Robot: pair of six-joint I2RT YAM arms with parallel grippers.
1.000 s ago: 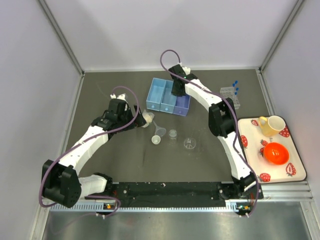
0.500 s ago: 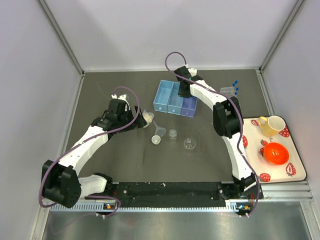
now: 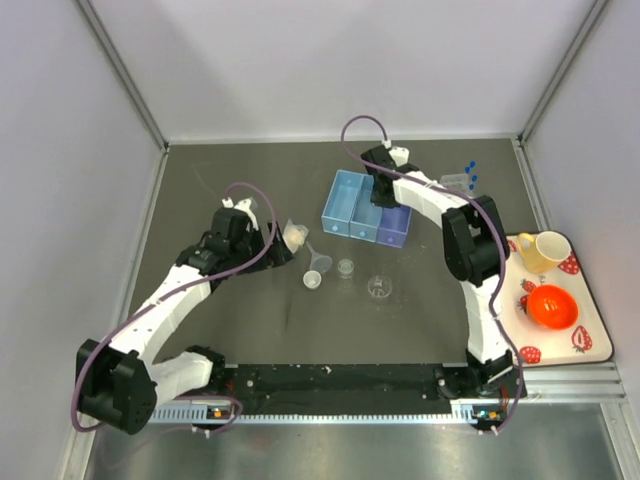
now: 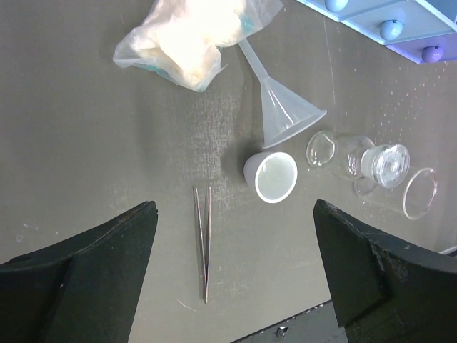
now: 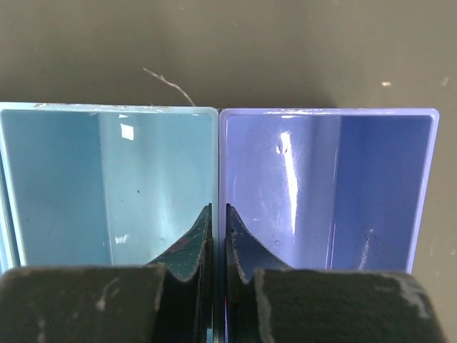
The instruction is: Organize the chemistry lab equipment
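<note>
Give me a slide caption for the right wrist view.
Right gripper shut on the divider between a light-blue bin and a violet bin.

Dark grey tabletop (image 3: 240,330) enclosed by plain pale walls (image 3: 300,60) joined by metal corner posts (image 3: 123,70); even, soft light.

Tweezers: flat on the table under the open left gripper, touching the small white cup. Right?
No, not touching. The tweezers lie flat on the table under the open left gripper, but bare table separates them from the small white cup. The left wrist view shows it.
</note>
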